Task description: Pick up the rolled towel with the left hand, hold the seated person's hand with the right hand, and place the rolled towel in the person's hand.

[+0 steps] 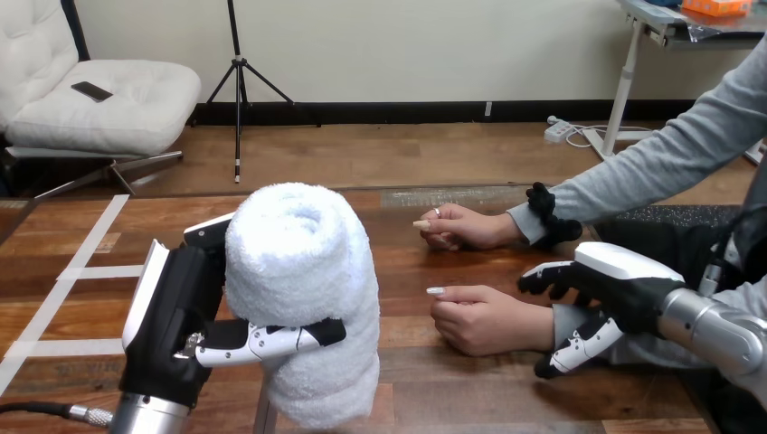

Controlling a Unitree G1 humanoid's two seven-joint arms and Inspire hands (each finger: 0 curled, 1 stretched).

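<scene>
A thick rolled white towel (303, 271) stands upright at the view's lower left, lifted off the table. My left hand (176, 316) is shut on it, the thumb crossing its front and the palm against its left side. At the right, the person's nearer hand (484, 321) rests on the table, loosely closed with the knuckles up. My right hand (624, 276) sits at that hand's wrist, fingers open above it and thumb down beside it. The towel is a short gap to the left of the person's nearer hand.
The person's farther hand (466, 226) lies loosely closed on the wooden table (452, 389), behind the nearer one. Their grey-sleeved arm runs up to the right edge. White tape lines mark the table's left part (81, 271).
</scene>
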